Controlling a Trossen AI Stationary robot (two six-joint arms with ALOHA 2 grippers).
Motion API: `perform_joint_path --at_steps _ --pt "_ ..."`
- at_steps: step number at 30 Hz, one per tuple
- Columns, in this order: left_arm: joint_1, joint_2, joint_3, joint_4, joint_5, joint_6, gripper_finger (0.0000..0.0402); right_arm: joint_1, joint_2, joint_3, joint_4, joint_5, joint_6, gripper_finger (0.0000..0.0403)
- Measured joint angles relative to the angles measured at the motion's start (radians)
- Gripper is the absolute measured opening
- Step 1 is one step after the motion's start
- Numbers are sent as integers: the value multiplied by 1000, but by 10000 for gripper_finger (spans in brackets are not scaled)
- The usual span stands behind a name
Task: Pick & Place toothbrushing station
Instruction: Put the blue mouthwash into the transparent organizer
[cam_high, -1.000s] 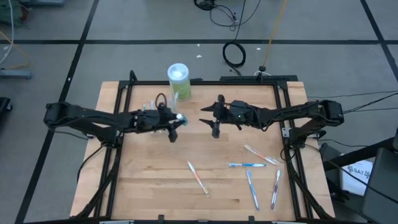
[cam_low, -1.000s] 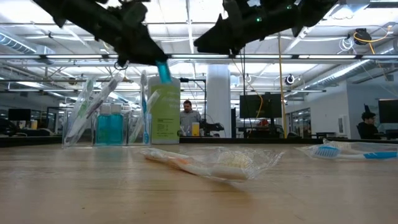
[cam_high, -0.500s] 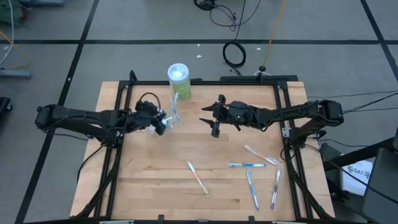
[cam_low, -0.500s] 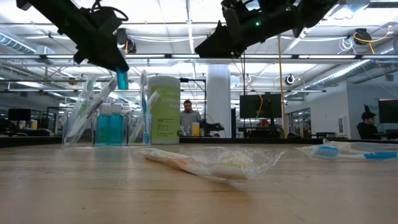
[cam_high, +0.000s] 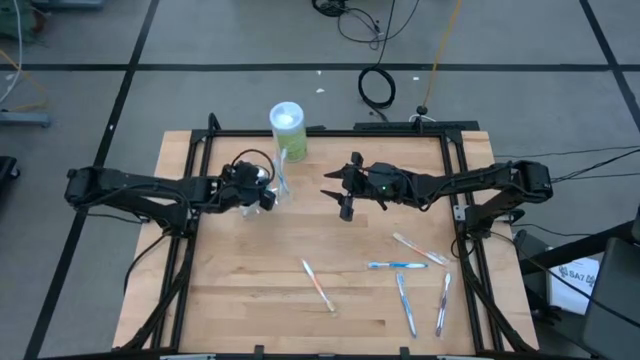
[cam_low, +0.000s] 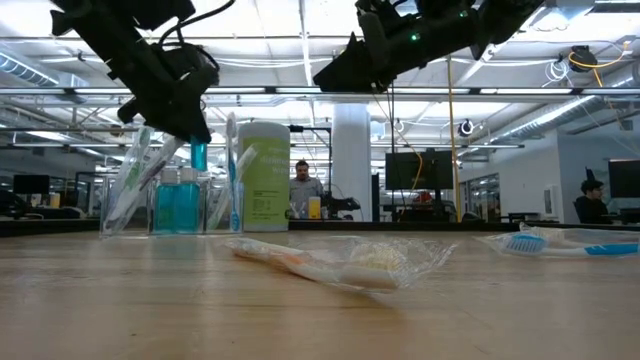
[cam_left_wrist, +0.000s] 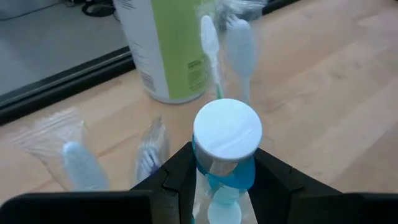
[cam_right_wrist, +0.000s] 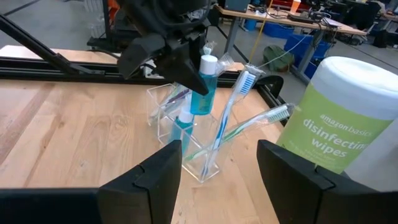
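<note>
Your left gripper (cam_low: 185, 125) has swung toward the counter's left side and now hangs right over the clear cup (cam_right_wrist: 180, 140), lower than half a second ago, pinching a blue white-capped tube (cam_left_wrist: 225, 146) between its fingers. In the left wrist view the white cap (cam_left_wrist: 227, 127) faces the camera, so the tube is held upright with its lower end pointing into the cup, probably so it can drop in next to what's already there. Another blue tube (cam_right_wrist: 182, 127) already stands in the cup, just below the held one. Several toothbrushes (cam_right_wrist: 231, 106) lean out of the cup with heads up.

Just behind the cup is the green wipes container (cam_high: 287, 130), nearly touching it; not part of the job, watch clearance on that side.

Your right gripper (cam_high: 345, 190) hasn't moved; it hovers to the right of the cup, well apart from it, fingers spread and empty, pointed at the cup.

Farther from the cup, toward the near right part of the counter (cam_high: 230, 300), five toothbrushes are still loose: an orange one (cam_high: 318, 284) closest to the cup, a blue one (cam_high: 397, 265), a pale one (cam_high: 420, 249), and two more (cam_high: 405, 304) (cam_high: 442, 303) near the edge. In my judgement the tube drop is nearly done and these brushes are what's left.
</note>
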Motion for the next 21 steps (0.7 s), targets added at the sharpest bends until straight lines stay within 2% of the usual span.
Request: perform_joint_path --at_steps 15,21 --pt "2 -76 0 -9 -11 9 120 0 0 0 0 0 0 201" --pt "12 1 -1 -37 5 -44 120 0 0 0 0 0 0 201"
